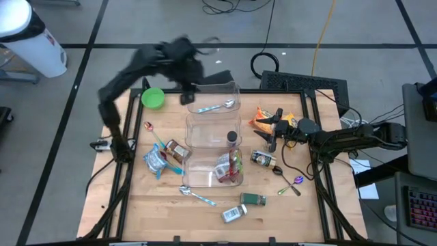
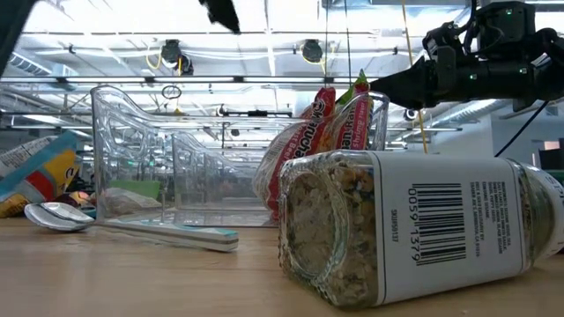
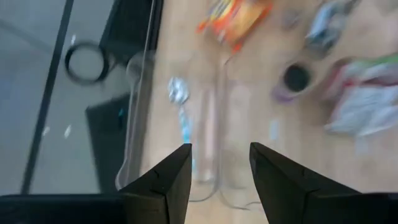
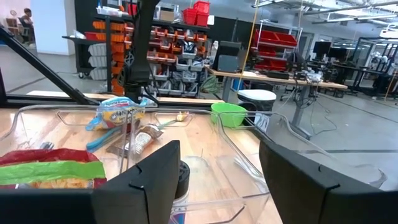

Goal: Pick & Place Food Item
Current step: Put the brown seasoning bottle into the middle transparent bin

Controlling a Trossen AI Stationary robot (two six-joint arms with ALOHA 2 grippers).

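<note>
The wooden table [image 1: 157, 205] is seen framed by dark rails, with cables and grey floor beyond; bare wood is left along the near edge and the near-left corner. A clear three-compartment bin [image 1: 214, 137] is set at the centre. Its far compartment holds a spoon [image 1: 217, 106], the middle one a dark-capped bottle [image 1: 233, 139], the near one a red-and-green food packet [image 1: 231, 166]. The left arm is raised above the bin's far edge, motion-blurred; the left gripper [image 3: 219, 177] is seen with fingers parted and nothing between them, pointed down at the far compartment. The right arm is stretched in from the right edge; the right gripper [image 1: 271, 142] hovers just right of the bin, fingers apart and empty. An orange snack bag [image 1: 263, 117] lies beside that gripper, a dark jar [image 1: 262, 159] near it. A green bowl [image 1: 153, 98] sits at the far-left corner. A label-wrapped jar [image 2: 414, 229] lies on its side near the front edge, cut off at the right in the low view. Small spoons at the right are hard to make out
</note>
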